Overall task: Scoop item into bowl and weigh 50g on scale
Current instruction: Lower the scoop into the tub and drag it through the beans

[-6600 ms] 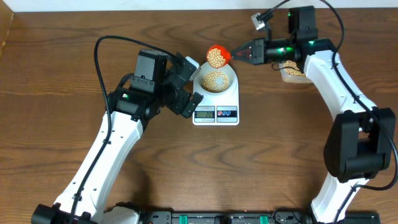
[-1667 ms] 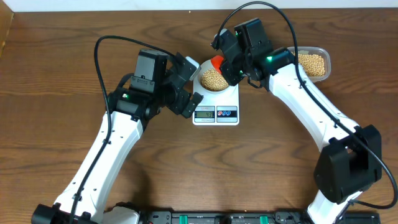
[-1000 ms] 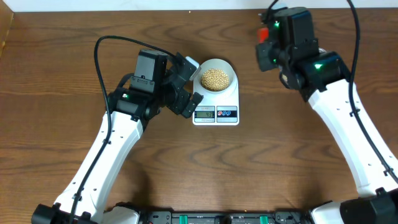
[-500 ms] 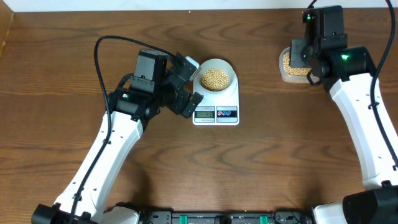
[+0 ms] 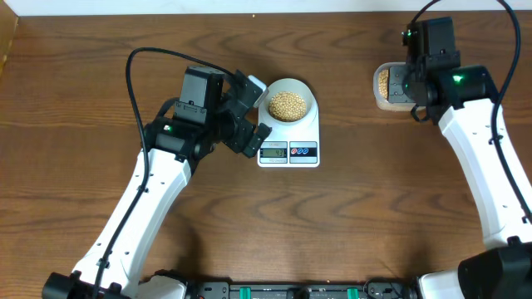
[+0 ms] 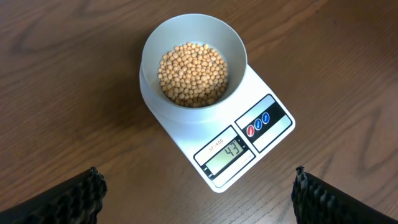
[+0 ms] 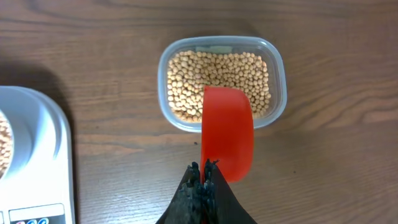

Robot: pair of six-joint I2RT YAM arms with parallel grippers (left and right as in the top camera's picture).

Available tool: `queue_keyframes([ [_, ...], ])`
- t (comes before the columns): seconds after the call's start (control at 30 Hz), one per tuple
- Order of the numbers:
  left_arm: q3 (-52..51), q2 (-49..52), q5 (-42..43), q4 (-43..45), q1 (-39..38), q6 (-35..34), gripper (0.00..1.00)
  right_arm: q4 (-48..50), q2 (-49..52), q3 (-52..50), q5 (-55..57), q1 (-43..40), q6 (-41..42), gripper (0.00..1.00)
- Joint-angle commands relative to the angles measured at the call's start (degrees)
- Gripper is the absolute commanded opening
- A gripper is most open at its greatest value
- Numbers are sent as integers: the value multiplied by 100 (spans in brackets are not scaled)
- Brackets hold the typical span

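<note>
Left wrist view: the flat white rectangular digital scale reads "43" on its small grey display. A line of finer print above the digits is too small to read. Beside the display sit three round buttons, one red and two blue, on a black panel.

The small round pale grey-white bowl stands on the scale and holds a heap of small round tan-yellow beans. The left gripper stands wide apart and holds nothing. Its black pads are cut off at the lower corners, with bare brown wooden table on either side of the scale.

Right wrist view: the right gripper is clamped on the red plastic scoop, and its fingers hide the handle. The scoop lies over the near rim of the clear rounded-rectangular plastic tub, which holds more beans. Whether they touch cannot be told. The scale's corner is cut off at the left edge.

Overhead view: the right arm covers part of the tub. The tub sits well apart from the scale, with open table between them.
</note>
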Motion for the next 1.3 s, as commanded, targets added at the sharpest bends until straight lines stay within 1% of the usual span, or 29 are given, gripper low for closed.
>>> queue_keyframes([
  [0.0, -13, 44, -37, -11, 2, 13, 98, 48, 212, -85, 52, -186, 229, 1],
  [0.13, -13, 44, -37, -9, 2, 13, 98, 114, 339, -83, -17, -323, 219, 1],
  [0.27, -11, 44, -37, -9, 2, 13, 98, 236, 452, -85, -190, -507, -81, 1],
  [0.37, -11, 44, -37, -11, 2, 13, 98, 234, 505, -85, -286, -623, -125, 1],
  [0.57, -13, 44, -37, -11, 2, 13, 98, 380, 750, -85, -876, -833, -181, 1],
  [0.97, -13, 44, -37, -9, 2, 13, 98, 1252, 1600, -83, -872, -848, -181, 1],
  [1.27, -11, 44, -37, -9, 2, 13, 98, 1513, 1628, -85, -850, -885, -181, 1],
])
